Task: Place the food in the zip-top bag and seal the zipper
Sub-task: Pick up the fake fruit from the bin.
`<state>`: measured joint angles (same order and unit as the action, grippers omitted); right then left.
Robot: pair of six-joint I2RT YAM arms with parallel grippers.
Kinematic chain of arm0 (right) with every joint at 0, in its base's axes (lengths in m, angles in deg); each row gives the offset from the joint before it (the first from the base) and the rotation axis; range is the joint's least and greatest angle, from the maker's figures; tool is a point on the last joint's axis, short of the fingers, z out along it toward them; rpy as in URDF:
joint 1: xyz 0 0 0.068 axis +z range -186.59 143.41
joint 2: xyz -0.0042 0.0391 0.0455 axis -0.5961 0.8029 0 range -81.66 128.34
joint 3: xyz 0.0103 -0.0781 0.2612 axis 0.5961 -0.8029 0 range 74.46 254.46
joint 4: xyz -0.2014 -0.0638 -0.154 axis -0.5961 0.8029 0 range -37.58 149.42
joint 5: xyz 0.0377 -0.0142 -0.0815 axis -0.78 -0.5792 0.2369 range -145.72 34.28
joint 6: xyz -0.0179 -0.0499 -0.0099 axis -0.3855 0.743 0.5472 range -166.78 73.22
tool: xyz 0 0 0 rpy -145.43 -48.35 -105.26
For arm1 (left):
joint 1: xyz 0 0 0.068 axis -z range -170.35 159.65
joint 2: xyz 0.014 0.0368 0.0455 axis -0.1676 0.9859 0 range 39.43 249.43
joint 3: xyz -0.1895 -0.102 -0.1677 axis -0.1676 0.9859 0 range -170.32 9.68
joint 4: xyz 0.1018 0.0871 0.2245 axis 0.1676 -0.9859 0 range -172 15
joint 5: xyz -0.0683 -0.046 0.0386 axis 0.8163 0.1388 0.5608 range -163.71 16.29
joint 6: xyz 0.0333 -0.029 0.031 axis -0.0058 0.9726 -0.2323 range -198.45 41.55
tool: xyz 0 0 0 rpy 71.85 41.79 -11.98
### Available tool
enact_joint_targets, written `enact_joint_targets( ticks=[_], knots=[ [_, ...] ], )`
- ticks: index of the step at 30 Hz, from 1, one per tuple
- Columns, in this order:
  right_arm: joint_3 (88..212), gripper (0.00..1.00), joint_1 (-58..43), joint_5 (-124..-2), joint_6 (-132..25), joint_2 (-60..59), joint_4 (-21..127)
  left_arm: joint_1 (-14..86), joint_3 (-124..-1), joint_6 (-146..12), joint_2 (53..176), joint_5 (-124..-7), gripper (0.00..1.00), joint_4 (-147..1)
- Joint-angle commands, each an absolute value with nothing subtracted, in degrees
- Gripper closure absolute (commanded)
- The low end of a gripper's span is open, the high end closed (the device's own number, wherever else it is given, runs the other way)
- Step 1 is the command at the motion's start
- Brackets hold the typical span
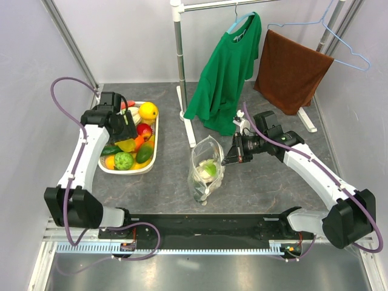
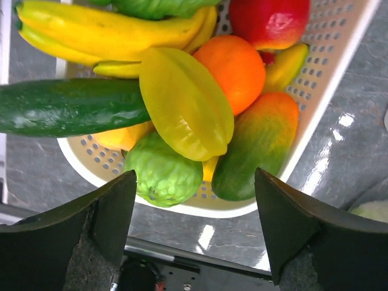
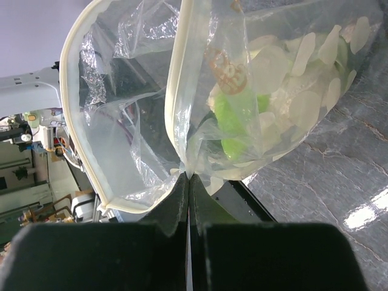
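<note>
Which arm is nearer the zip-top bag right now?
Right. The right fingers are shut on the zip-top bag at its rim; the left fingers hang open above the food in the tray, away from it.

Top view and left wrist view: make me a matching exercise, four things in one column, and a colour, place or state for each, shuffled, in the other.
Things
1. starfruit
2. cucumber
3. zip-top bag
4. towel

Descriptions
A. brown, hanging at the back
B. dark green, sticking out past the tray rim
C. yellow, lying on top of the other fruit
D. clear, dotted, mouth open

Pairs: 1-C, 2-B, 3-D, 4-A
</note>
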<state>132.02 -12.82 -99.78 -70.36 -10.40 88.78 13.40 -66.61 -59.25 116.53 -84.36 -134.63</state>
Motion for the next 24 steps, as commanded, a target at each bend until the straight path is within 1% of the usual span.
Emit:
enact_joint_targets(
  ticks=[1, 6, 13, 14, 16, 20, 24],
  knots=[
    [131.85, 1.00, -12.95, -101.25, -71.22, -10.74, 85.99, 12.37, -68.10, -49.63, 120.20, -87.77, 0.15, -134.94],
    [131.59, 1.00, -12.95, -102.04, -71.30, -10.74, 85.99, 12.20, -69.94, -47.51, 125.54, -90.14, 0.14, -135.02],
    [131.15, 1.00, -12.86, -102.48, -71.66, -10.91, 85.20, 12.11, -71.09, -45.67, 130.56, -89.88, 0.15, -134.32],
    [131.06, 1.00, -12.86, -102.48, -71.66, -10.91, 85.20, 12.11, -71.09, -45.67, 131.10, -89.79, 0.18, -134.23],
    [131.06, 1.00, -12.95, -102.48, -71.66, -11.00, 85.20, 12.02, -71.44, -45.75, 132.32, -89.62, 0.21, -134.23],
    [130.88, 1.00, -12.86, -102.48, -71.48, -11.09, 85.20, 11.50, -72.14, -46.81, 133.30, -88.13, 0.35, -134.15],
    [131.06, 1.00, -12.95, -102.48, -71.39, -10.91, 85.12, 10.88, -72.49, -48.56, 132.95, -85.05, 0.45, -134.15]
  ],
)
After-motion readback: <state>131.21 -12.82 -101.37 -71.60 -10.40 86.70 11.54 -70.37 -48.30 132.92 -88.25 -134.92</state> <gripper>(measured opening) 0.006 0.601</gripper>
